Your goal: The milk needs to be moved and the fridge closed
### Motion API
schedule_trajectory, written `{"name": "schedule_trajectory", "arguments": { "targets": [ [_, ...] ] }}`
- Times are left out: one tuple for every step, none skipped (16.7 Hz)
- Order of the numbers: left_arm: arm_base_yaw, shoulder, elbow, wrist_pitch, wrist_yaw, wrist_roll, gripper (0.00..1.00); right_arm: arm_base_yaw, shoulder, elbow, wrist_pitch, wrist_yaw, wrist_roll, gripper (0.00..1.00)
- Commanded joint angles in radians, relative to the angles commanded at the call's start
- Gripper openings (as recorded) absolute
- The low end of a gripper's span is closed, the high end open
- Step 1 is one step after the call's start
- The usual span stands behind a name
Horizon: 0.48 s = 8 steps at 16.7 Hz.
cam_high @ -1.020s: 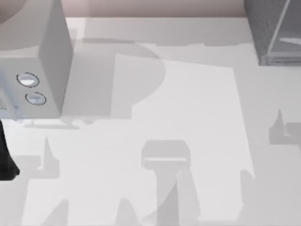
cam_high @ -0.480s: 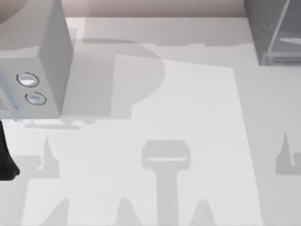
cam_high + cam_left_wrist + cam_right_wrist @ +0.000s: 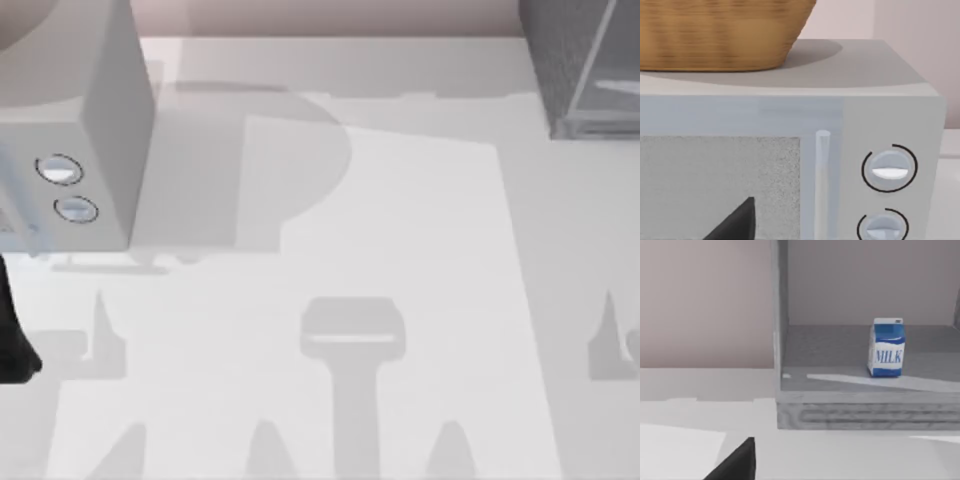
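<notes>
- Approaching the fridge (image 3: 855,412) with my right arm is the step in hand, I judge; in the right wrist view the cabinet is standing open, and the milk (image 3: 886,347) is sitting upright on its grey inner floor, toward the front and well clear of the side wall.
- In the top view the fridge (image 3: 580,70) is sitting at the far right corner of the table (image 3: 400,230), so the reach is going far and right.
- To do this well, I am planning to keep the wrist level, come in straight over the front lip, and centre the carton between the jaws before squeezing, taking it across its narrow sides and low enough that it is not tipping.
- Whether the right jaws are apart or together, I cannot tell; a dark tip of the right gripper (image 3: 735,462) is showing, nothing more.
- My left arm is waiting at the near left, facing the microwave (image 3: 790,165) with a basket (image 3: 720,35) on top; its jaws I cannot judge either.
- Compared with a second ago, the arm shadow at the right edge is lying nearer and further right, while the appliances are sitting unchanged.
</notes>
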<state>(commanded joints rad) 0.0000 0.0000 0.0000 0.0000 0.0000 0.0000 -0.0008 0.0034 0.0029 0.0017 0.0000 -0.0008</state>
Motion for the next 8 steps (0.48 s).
{"name": "schedule_trajectory", "arguments": {
  "targets": [
    [0.000,0.000,0.000,0.000,0.000,0.000,1.00,0.000,0.000,0.000,0.000,0.000,0.000,1.00],
    [0.000,0.000,0.000,0.000,0.000,0.000,1.00,0.000,-0.004,0.003,-0.009,0.000,-0.003,1.00],
    [0.000,0.000,0.000,0.000,0.000,0.000,1.00,-0.001,-0.012,0.009,-0.026,0.001,-0.008,1.00],
    [0.000,0.000,0.000,0.000,0.000,0.000,1.00,-0.002,-0.023,0.019,-0.049,0.002,-0.012,1.00],
    [0.000,0.000,0.000,0.000,0.000,0.000,1.00,-0.003,-0.039,0.032,-0.082,0.003,-0.016,1.00],
    [0.000,0.000,0.000,0.000,0.000,0.000,1.00,-0.003,-0.059,0.048,-0.122,0.003,-0.017,1.00],
    [0.000,0.000,0.000,0.000,0.000,0.000,1.00,-0.003,-0.082,0.066,-0.168,0.003,-0.017,1.00],
    [0.000,0.000,0.000,0.000,0.000,0.000,1.00,-0.003,-0.106,0.085,-0.218,0.003,-0.015,1.00]
  ]
}}
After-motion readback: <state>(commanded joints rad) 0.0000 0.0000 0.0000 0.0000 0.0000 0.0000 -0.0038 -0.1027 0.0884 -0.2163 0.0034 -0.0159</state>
